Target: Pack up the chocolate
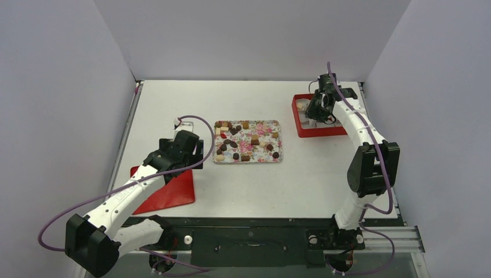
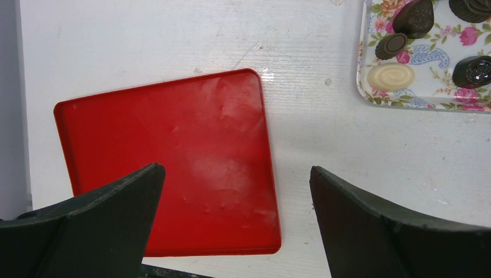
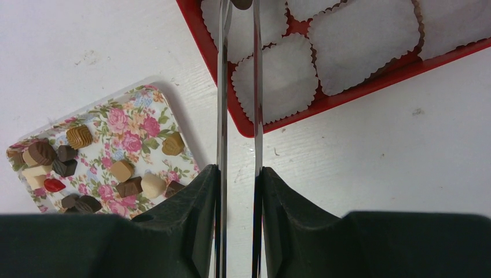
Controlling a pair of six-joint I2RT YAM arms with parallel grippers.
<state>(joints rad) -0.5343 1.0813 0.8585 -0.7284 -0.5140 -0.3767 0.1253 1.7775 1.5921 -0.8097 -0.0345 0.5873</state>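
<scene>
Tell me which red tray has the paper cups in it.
The far-right red tray, below the right pincer holding a chocolate: white cups line it. The near-left red tray is bare inside.

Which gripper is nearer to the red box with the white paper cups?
Right. The right gripper, holding tweezers, hangs over the red box. The left gripper is far off, near the red lid, beyond the flowered tray.
</scene>
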